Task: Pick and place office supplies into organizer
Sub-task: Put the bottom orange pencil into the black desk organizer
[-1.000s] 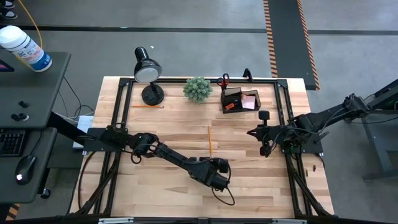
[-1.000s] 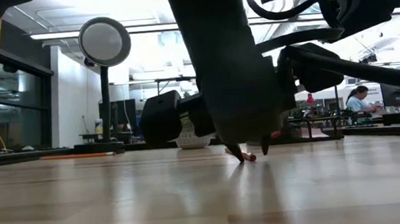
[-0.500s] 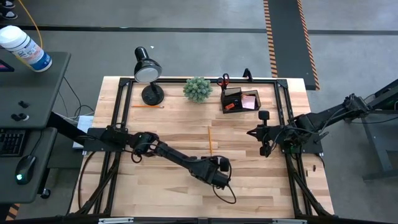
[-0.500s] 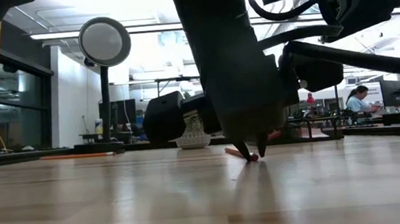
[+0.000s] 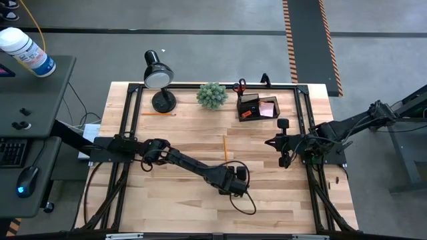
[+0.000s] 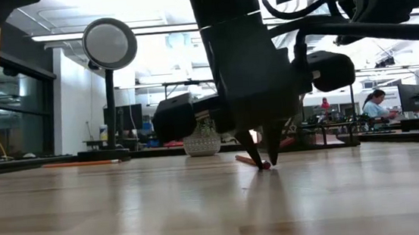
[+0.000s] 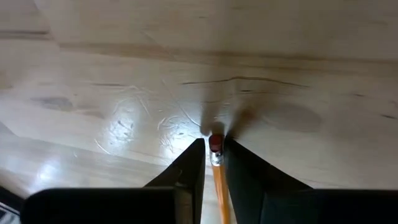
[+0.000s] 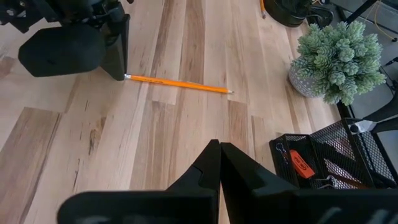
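- High view: wooden surface [image 5: 180, 133]; left gripper [image 5: 235, 175] at the pencil [image 5: 225, 148]'s near end; organizer [image 5: 257, 107] at the far edge.
- Low view: left fingers [image 6: 252, 149] straddle the eraser tip.
- Left wrist view: fingers narrow, closing around the pencil.
- Right wrist view: right gripper [image 8: 219, 149] closed, empty.

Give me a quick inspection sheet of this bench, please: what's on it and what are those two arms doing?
Surface: pale wooden tabletop.
Job's things: orange pencil lying flat; black mesh organizer holding a pink pad.
Clutter: green plant ball, black desk lamp.
Hands: left hand closing on the pencil's eraser end; right hand shut, waiting at the table's right.
Cables: black loop by the left hand.
Surroundings: seated person in the room behind.
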Tool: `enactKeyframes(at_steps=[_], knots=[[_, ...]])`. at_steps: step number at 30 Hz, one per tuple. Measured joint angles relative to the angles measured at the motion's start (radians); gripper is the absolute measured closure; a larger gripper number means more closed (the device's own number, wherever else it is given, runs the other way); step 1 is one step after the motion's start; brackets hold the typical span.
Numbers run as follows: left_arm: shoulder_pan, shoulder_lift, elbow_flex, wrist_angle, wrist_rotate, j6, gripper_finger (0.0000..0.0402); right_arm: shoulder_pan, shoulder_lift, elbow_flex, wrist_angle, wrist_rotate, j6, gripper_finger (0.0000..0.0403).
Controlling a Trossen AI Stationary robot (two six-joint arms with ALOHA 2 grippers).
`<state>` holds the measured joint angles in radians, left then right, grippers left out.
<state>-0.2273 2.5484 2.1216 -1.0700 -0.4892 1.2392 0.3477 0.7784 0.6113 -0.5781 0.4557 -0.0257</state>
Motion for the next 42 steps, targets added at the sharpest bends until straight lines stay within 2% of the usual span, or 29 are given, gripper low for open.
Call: enactKeyframes(at_steps=[5, 9, 14, 22, 42], knots=[[-0.001, 0.000, 0.000, -0.010, 0.010, 0.037, 0.0357, 0.000, 0.000, 0.000, 0.000, 0.000, 0.000, 0.0402], [-0.001, 0.000, 0.000, -0.024, 0.017, 0.052, 0.0392, 0.000, 0.000, 0.000, 0.000, 0.000, 0.000, 0.0402], [-0.002, 0.000, 0.000, -0.024, 0.004, 0.069, 0.0392, 0.000, 0.000, 0.000, 0.000, 0.000, 0.000, 0.0402], [-0.020, 0.009, 0.024, -0.059, -0.127, 0.044, 0.0399, 0.000, 0.000, 0.000, 0.000, 0.001, -0.008, 0.0402], [-0.041, 0.012, 0.197, -0.304, -0.286, -0.141, 0.0401, 0.000, 0.000, 0.000, -0.059, 0.033, 0.006, 0.0402]])
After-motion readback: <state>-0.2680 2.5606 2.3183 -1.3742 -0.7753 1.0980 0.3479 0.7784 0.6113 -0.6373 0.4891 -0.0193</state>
